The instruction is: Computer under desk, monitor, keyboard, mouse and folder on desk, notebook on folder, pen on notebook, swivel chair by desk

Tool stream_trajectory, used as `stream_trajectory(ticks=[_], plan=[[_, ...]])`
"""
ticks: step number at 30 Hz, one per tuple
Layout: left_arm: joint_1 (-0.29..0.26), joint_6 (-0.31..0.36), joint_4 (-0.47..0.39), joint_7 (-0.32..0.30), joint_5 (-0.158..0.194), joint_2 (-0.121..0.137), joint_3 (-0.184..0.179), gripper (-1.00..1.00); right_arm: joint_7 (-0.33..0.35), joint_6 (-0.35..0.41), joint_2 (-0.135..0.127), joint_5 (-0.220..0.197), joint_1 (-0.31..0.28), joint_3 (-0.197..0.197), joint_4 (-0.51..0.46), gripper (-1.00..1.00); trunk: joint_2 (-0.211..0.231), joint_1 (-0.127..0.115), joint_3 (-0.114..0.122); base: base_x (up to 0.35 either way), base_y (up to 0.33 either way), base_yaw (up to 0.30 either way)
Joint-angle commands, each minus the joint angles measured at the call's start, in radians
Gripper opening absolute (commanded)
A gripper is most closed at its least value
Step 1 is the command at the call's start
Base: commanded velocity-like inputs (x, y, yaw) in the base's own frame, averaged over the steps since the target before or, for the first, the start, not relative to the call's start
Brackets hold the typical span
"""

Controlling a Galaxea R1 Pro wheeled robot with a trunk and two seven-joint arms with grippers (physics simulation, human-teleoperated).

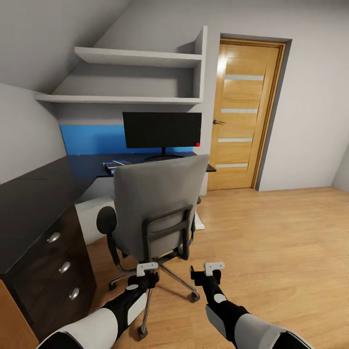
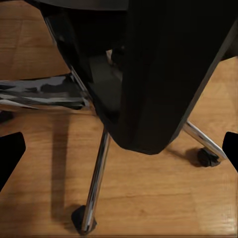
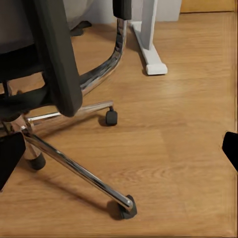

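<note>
The grey swivel chair (image 1: pixel 157 208) stands with its back to me in front of the black desk (image 1: pixel 34 194). The monitor (image 1: pixel 162 130) stands upright on the desk's far part. A flat blue and white item (image 1: pixel 116 165) lies left of its stand; I cannot tell what it is. The computer (image 1: pixel 94 215), a pale box, sits under the desk. My left gripper (image 1: pixel 145 276) (image 2: pixel 119 153) and right gripper (image 1: pixel 207 275) (image 3: pixel 119 151) hang open and empty just behind the chair's chrome base (image 3: pixel 74 168). The backrest hides the seat. Keyboard, mouse, pen, folder and notebook are not identifiable.
A black drawer unit (image 1: pixel 58 266) stands near left. A blue wall panel (image 1: pixel 89 139) runs behind the desk under white shelves (image 1: pixel 140 58). A closed wooden door (image 1: pixel 245 111) is at the back right. The desk's white leg (image 3: pixel 148 39) stands beyond the chair. Wooden floor (image 1: pixel 281 242) spreads right.
</note>
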Motion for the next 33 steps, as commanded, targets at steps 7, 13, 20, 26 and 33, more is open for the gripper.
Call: stream_trajectory(ticks=[7,13,20,26,33], plan=[[-0.001,-0.054,0.047,0.010,0.011,-0.001,-0.007,1.00,-0.009,0.002,-0.048,-0.012,-0.002,0.003,-0.003,1.00,0.000,0.000,-0.001,-0.011,-0.001,0.000],[0.000,-0.225,0.170,0.014,0.014,0.002,-0.003,1.00,-0.011,0.002,-0.089,-0.013,-0.003,-0.012,-0.008,1.00,0.000,0.000,-0.001,0.000,0.000,0.000],[0.000,-0.242,0.178,0.018,0.073,0.005,0.001,1.00,-0.014,0.001,-0.127,-0.013,-0.004,-0.020,-0.010,1.00,0.000,0.000,-0.001,0.000,0.000,0.000],[0.000,-0.261,0.175,0.019,0.214,0.007,0.002,1.00,-0.014,0.001,-0.135,-0.013,-0.005,-0.032,-0.010,1.00,0.000,0.000,-0.001,0.000,0.000,0.000],[0.000,-0.307,0.108,0.021,0.307,0.019,-0.003,1.00,-0.014,0.001,-0.152,-0.013,-0.005,-0.042,-0.011,1.00,0.000,0.000,-0.001,0.000,0.000,0.000]])
